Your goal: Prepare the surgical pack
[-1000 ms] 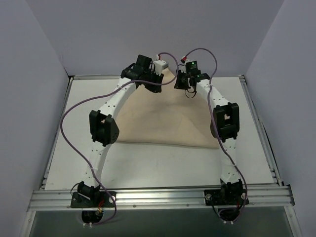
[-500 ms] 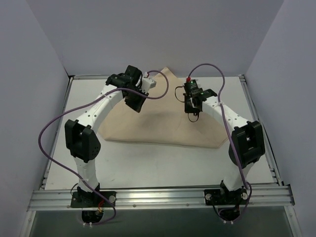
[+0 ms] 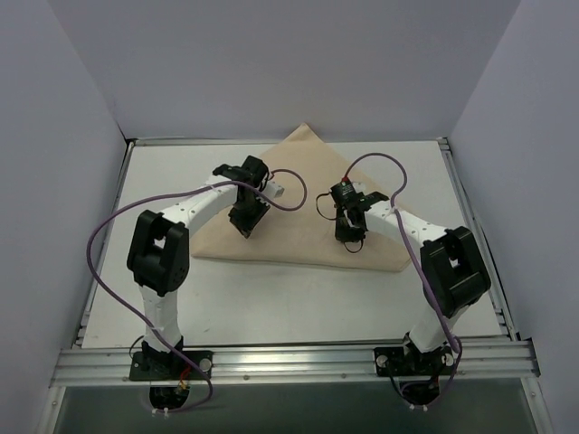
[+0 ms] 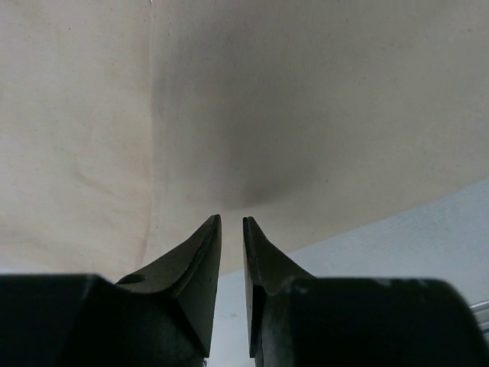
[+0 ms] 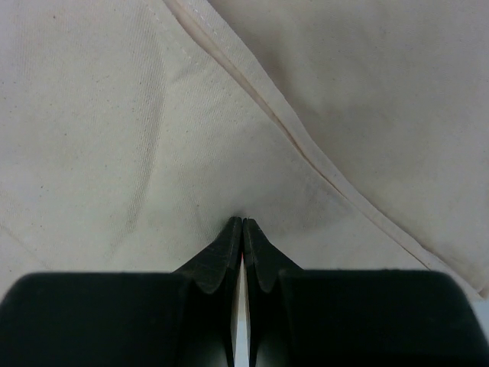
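Left claw (image 3: 242, 228) and right claw (image 3: 351, 237) drawn back from far edge, now over beige cloth (image 3: 303, 172), folded flat mid-surface (image 3: 298, 298). Left slightly apart, empty; right together. Smooth gently outward, don't drag folds

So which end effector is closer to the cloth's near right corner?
Right. The right end effector is over the cloth near that corner; the left end effector is toward the cloth's left side.

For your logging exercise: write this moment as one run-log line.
left gripper: jaws slightly apart, over beige cloth | right gripper: shut, tips at cloth | held: nothing visible
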Tool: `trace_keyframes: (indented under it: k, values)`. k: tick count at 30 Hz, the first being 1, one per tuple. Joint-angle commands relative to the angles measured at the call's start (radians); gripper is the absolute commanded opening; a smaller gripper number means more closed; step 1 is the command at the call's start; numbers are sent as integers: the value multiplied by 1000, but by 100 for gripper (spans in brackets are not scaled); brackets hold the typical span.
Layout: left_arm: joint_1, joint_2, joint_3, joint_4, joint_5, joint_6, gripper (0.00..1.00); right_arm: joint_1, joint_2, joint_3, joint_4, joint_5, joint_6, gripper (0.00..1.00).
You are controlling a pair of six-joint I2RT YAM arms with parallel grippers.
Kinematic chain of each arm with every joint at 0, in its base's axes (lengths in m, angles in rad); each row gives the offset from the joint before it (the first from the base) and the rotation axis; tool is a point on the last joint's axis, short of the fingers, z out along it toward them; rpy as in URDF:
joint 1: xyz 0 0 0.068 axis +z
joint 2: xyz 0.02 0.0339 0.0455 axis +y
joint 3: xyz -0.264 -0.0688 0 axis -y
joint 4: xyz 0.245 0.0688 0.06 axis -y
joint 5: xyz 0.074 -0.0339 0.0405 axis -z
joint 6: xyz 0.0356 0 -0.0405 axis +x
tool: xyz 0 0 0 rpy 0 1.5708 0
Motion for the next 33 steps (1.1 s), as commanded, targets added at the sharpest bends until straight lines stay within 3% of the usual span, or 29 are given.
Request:
trace_keyframes:
  k: [1, 20, 28, 33]
  values:
    - [-10, 47, -5, 104, -40, -22, 27, 5, 0, -8, 20, -3, 34, 0]
    - [-6, 214, 61, 239, 136, -93, 24, -1, 178, -5, 160, -63, 28, 0]
    - [8, 122, 121, 161, 75, -16, 24, -6, 106, 28, 86, 13, 4, 0]
    - [8, 65, 231, 20, 66, 19, 25, -21, 40, 120, -14, 62, -29, 0]
